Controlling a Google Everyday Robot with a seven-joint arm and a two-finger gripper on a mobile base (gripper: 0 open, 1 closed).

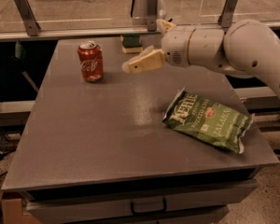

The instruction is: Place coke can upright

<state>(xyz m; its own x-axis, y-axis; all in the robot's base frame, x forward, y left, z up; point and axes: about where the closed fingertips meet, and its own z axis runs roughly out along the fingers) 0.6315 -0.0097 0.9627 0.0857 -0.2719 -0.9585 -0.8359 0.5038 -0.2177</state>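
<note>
The coke can [90,61], red with white script and a silver top, stands upright on the grey table [102,139] at its back left. My gripper [142,46] hangs above the table's back middle, to the right of the can and apart from it. It is open and holds nothing. One cream finger [147,61] points left towards the can, and the other shows higher up by the wrist.
A green chip bag [207,120] lies flat at the right of the table. A green and yellow sponge [131,42] sits at the back edge behind the gripper. A glass railing with metal posts [25,13] runs behind the table.
</note>
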